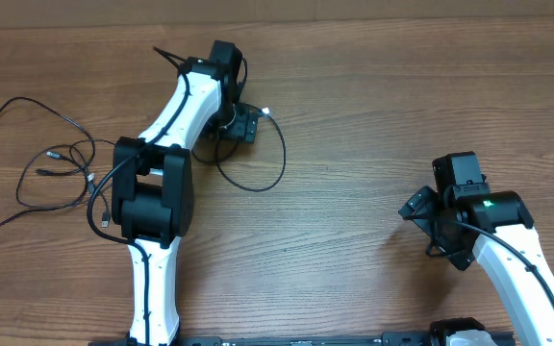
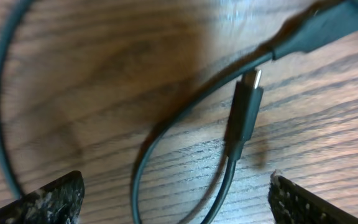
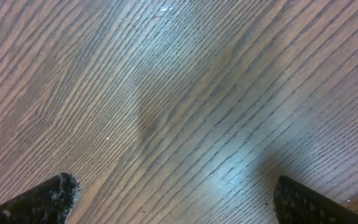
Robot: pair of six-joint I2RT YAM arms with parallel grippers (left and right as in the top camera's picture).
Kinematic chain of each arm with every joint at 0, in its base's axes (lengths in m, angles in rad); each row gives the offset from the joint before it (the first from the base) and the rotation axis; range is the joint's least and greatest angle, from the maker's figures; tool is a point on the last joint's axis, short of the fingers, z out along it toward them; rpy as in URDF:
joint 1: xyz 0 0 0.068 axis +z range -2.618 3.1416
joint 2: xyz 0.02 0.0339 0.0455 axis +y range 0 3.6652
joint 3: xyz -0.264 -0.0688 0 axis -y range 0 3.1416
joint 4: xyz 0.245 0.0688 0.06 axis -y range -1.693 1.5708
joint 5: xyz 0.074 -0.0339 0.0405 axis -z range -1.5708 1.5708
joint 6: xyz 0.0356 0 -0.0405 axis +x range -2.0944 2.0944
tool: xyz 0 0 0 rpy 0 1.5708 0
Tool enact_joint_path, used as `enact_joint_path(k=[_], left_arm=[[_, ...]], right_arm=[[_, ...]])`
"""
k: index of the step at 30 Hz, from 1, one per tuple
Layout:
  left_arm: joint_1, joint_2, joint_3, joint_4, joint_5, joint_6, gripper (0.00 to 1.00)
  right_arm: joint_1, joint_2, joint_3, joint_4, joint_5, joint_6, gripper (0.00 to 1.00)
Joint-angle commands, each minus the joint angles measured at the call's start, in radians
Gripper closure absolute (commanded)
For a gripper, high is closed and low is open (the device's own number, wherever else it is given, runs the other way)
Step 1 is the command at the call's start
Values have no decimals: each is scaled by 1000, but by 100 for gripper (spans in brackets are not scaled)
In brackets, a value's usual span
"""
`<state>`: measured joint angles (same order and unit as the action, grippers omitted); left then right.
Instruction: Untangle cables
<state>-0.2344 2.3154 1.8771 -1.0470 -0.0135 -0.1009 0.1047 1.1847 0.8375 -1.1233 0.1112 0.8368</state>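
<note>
On the left of the wooden worktop [image 1: 373, 86], thin black cables [image 1: 54, 152] lie in loose loops, some running off the edge, others hidden under the left arm. The left fingers [image 2: 48, 199] are spread wide and hold nothing, above another cable's blurred silver-tipped plug [image 2: 246, 109]. The right fingers [image 3: 36, 202] are spread wide over bare wood.

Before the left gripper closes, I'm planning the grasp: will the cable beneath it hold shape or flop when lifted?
Probably flops: the cable lies in loose curves. Likely light, being thin. Its plug looks rigid and may dangle.
</note>
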Motion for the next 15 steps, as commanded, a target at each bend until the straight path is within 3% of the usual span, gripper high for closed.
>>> enact_joint_path(k=[1, 5, 13, 15], left_arm=[[-3, 19, -41, 13, -23, 12, 6], [-4, 19, -58, 14, -23, 11, 7], [-14, 19, -60, -26, -19, -19, 36], [-19, 19, -65, -25, -19, -19, 38]], right_arm=[[-5, -12, 12, -2, 8, -4, 0], [-5, -12, 12, 0, 8, -4, 0], [-5, -12, 12, -1, 8, -4, 0], [-5, -12, 12, -1, 8, -4, 0]])
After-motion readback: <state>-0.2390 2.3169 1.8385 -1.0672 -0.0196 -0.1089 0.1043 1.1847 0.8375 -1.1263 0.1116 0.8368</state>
